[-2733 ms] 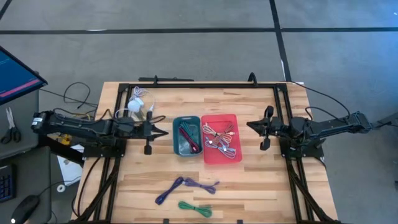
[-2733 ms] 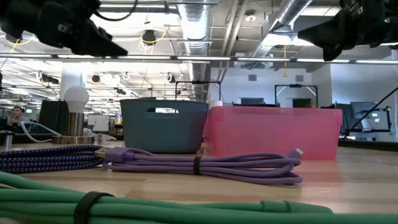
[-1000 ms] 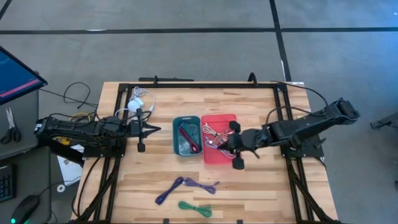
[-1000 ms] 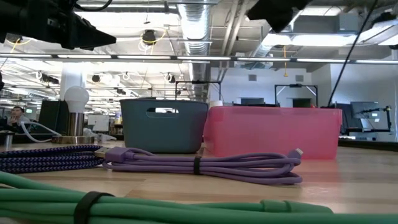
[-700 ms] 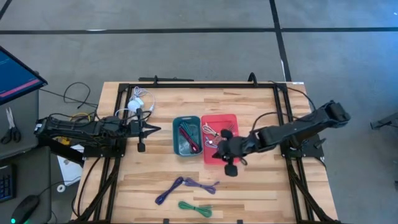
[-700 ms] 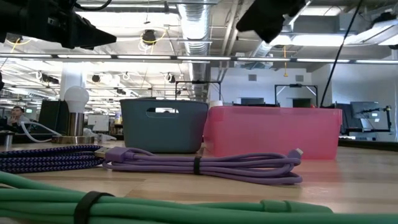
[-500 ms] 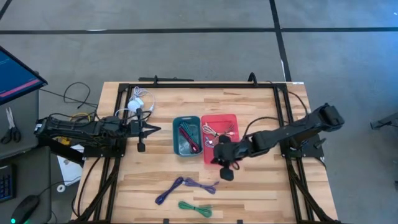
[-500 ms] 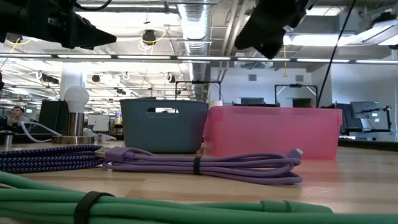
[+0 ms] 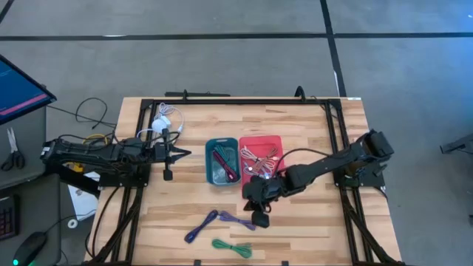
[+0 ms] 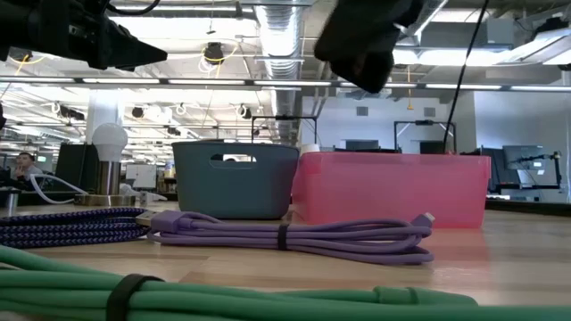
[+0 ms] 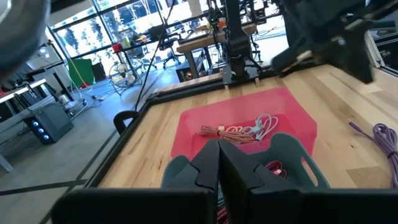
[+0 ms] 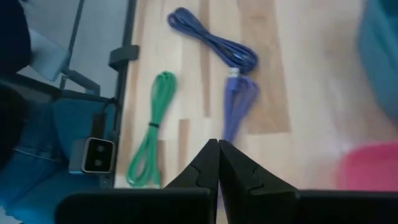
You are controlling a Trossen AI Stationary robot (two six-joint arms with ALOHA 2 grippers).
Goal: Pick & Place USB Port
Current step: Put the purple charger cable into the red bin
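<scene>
Three coiled USB cables lie on the wooden table near its front edge: a dark blue one [image 9: 199,226] [image 12: 214,40], a light purple one [image 9: 239,219] [image 12: 239,106] and a green one [image 9: 231,247] [image 12: 152,130]. My right gripper [image 9: 259,219] [image 12: 218,144] is shut and holds nothing. It slants down above the bare wood just near of the red bin [image 9: 271,144], close to the light purple cable. A teal bin [image 9: 211,168] stands beside the red bin, and both hold cables. My left gripper [image 9: 185,154] [image 11: 218,146] waits shut and level, left of the teal bin.
A white bulb with its cord [image 9: 164,120] lies at the table's far left. Black frame rails [image 9: 236,101] run along the far edge and both sides. Bare wood lies right of the cables, near the front edge.
My right gripper has swung from right of the red bin toward the table's near edge and leftward, sinking, tipping further down and rolling. It now hangs over the wood next to the light purple cable, shut. The cables have not moved.
</scene>
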